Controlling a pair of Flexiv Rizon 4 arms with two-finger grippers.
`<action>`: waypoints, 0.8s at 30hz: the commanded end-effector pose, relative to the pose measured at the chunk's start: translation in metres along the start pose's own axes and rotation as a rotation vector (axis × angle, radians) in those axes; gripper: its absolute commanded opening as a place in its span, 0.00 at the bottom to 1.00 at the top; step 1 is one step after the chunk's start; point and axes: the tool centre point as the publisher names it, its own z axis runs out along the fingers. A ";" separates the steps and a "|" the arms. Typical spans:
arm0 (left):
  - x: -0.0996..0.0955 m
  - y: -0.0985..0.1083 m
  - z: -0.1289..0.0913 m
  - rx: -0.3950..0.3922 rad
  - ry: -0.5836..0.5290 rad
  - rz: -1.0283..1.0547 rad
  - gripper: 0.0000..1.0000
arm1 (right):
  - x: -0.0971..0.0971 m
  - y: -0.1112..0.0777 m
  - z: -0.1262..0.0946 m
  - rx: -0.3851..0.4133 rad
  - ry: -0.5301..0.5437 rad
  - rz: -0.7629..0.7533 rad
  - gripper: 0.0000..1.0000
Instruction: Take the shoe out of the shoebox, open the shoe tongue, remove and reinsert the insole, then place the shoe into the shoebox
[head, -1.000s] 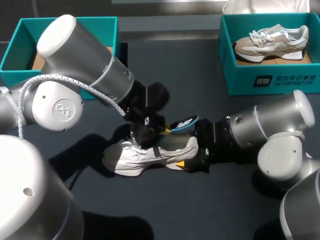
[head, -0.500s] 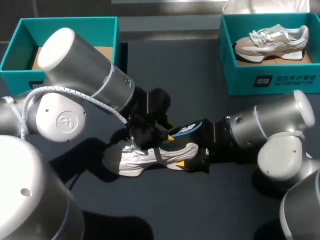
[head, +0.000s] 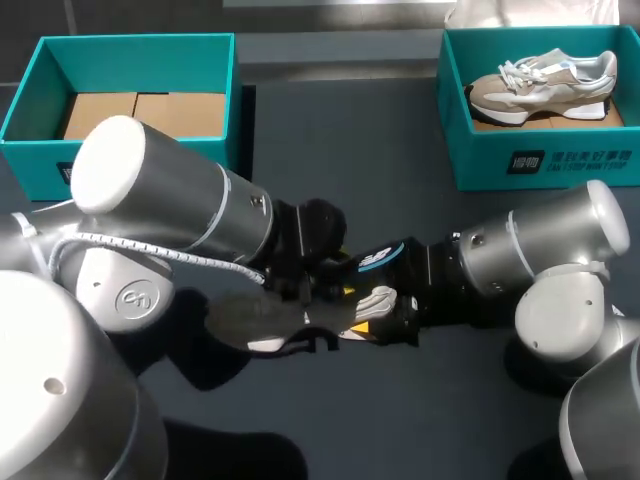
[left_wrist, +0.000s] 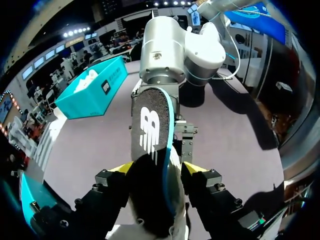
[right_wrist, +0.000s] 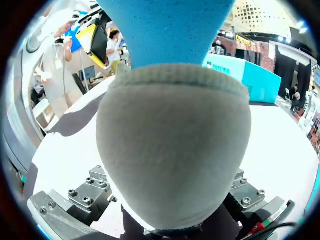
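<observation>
Left gripper (left_wrist: 157, 170) pinches insole (left_wrist: 150, 122), its long axis running toward the right arm. Shoe (head: 372, 300) just beneath (heel clamped in right gripper (head: 376, 322)).

A dark grey table (head: 345, 140) lies under bright light, with sharp shadows.

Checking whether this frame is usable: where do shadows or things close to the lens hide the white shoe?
Head view: the left arm covers and shades most of the white shoe; only its heel is lit. Left wrist view: the insole blocks the middle, its near end in shadow. Right wrist view: the shoe's heel fills the view.
</observation>
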 end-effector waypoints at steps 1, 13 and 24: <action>0.000 0.000 0.010 0.012 -0.029 -0.004 0.47 | 0.000 0.000 0.003 0.005 -0.001 0.001 0.00; -0.003 -0.001 0.018 0.017 -0.066 -0.017 0.39 | 0.000 0.000 0.003 0.005 -0.001 0.001 0.00; -0.002 -0.007 0.006 0.075 -0.004 -0.007 0.00 | 0.000 0.000 0.003 0.005 -0.001 0.001 0.00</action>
